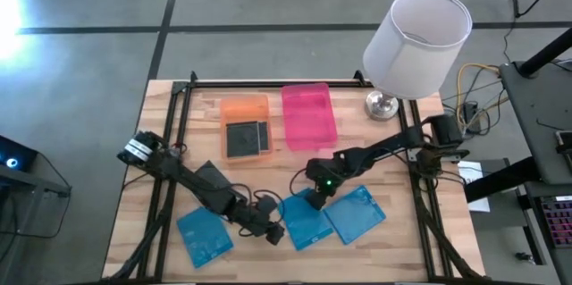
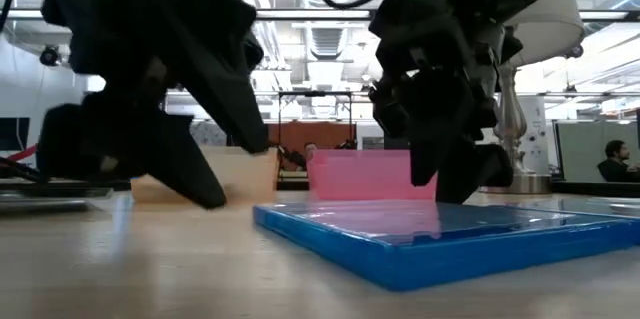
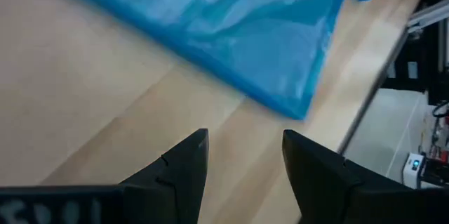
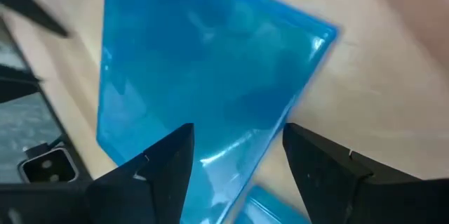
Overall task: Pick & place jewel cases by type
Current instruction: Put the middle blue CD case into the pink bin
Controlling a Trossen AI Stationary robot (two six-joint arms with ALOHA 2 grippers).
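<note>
Three translucent blue jewel cases lie flat on the near half of the table: a left one (image 1: 204,236), a middle one (image 1: 304,221) and a right one (image 1: 356,212). A dark grey case (image 1: 246,138) lies in the orange tray (image 1: 243,106). My left gripper (image 1: 273,230) is open, low over the wood just left of the middle case (image 3: 231,27), apart from it. My right gripper (image 1: 316,200) is open and points down at the middle case's far edge (image 4: 295,97), one finger over the case, the other beyond the edge. My right gripper stands over the middle blue case's far edge (image 4: 295,97) from above. I cannot tell whether either finger touches the case. The case lies flat on the table.
The pink tray (image 1: 309,115) stands beside the orange one at the far side. A lamp with a white shade (image 1: 417,42) and a metal base (image 1: 382,104) stands at the far right corner. Black frame rails run along both table sides. People sit in the room behind.
</note>
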